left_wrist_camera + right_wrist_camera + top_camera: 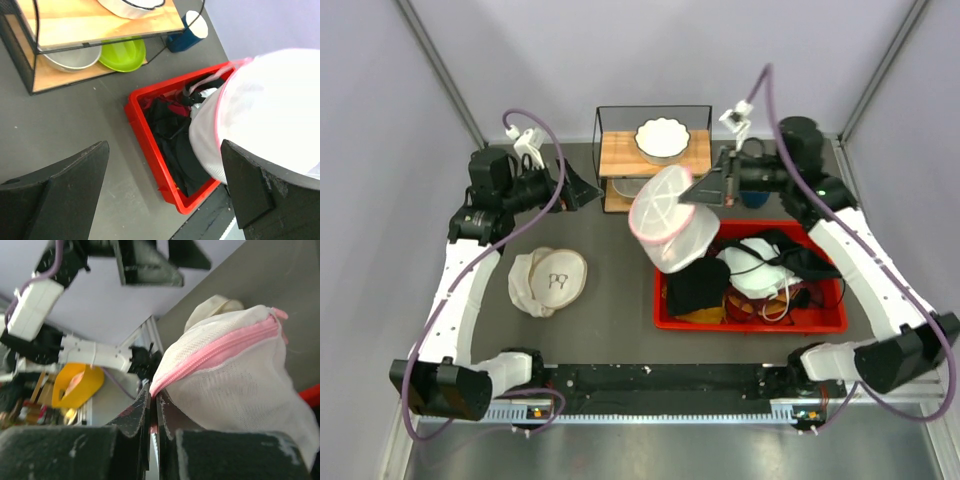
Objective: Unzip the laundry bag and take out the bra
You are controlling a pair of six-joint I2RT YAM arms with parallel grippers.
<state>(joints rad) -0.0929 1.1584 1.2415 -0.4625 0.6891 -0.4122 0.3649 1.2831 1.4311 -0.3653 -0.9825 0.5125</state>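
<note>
Red bin (752, 325) holds dark clothes (693, 288); laundry bag (670, 222) contents unclear

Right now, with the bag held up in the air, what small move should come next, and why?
Probably bring the open left gripper toward the laundry bag and its pink zipper band, which looks closed. The right gripper pinches that band, holding the bag above the red bin.

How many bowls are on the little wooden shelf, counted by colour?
white bowl: 1
green bowl: 1
grey bowl: 1
Total: 3
</note>
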